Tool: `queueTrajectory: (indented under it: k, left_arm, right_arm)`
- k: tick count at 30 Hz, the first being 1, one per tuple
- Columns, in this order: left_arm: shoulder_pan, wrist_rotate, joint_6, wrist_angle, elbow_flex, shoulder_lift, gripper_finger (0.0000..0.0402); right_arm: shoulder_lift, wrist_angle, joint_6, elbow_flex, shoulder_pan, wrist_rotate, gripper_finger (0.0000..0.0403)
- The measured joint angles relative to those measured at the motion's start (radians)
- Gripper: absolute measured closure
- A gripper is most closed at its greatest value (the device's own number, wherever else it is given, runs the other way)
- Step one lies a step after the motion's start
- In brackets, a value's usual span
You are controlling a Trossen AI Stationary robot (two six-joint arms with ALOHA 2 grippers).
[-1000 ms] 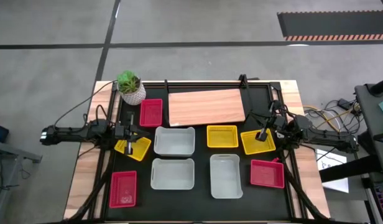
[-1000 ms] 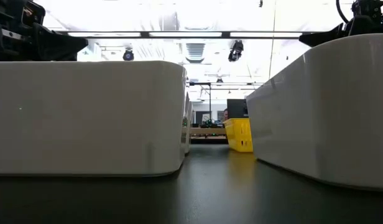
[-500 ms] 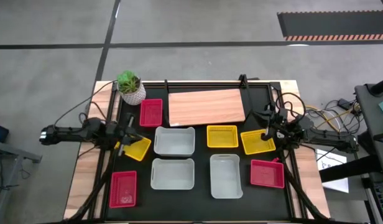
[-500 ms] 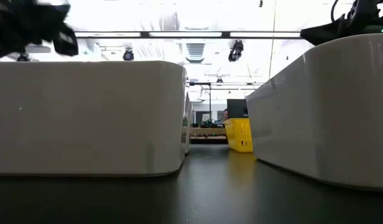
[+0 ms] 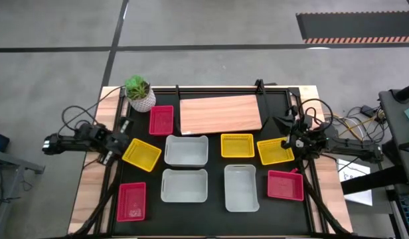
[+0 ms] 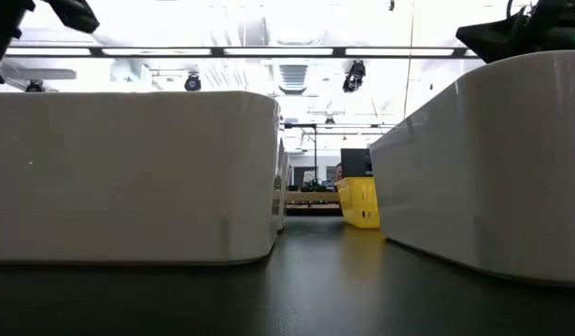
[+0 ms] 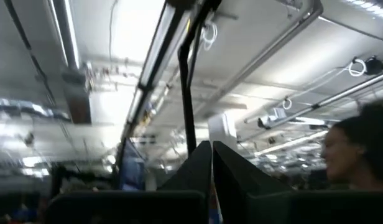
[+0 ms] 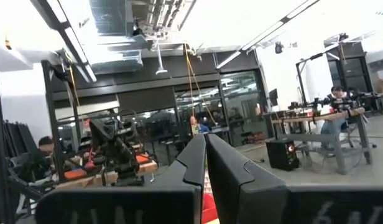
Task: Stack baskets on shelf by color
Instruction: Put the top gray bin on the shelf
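Blocking low view: white baskets (image 6: 129,177) | left hand (image 7: 211,177) closed, empty | right hand (image 8: 205,163) closed, empty

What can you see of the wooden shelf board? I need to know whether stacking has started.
The shelf is a flat rectangular board with a light-brown wood grain, lying slightly askew at the far middle of the black mat. Nothing rests on it. A red basket lies just beside its left end, without overlapping it.
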Motion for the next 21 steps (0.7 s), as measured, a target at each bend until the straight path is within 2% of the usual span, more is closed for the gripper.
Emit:
queueTrajectory:
  k: [5,9,16,21]
  left_arm:
    - [0.000,-0.003,0.121,0.055,0.000,0.000,0.0402]
    - [0.000,-0.006,0.130,0.061,0.000,0.000,0.0402]
    - [0.000,-0.007,0.120,0.023,0.000,0.000,0.0402]
    - [0.000,-0.006,0.120,0.018,0.000,0.011,0.0402]
  right_arm:
    - [0.096,0.191,-0.021,0.000,0.000,-0.061,0.0394]
    - [0.220,0.326,-0.056,0.024,0.000,-0.123,0.0394]
    - [0.442,0.302,-0.186,0.208,0.036,-0.155,0.0394]
    - [0.562,0.103,-0.273,0.418,0.096,-0.155,0.0394]
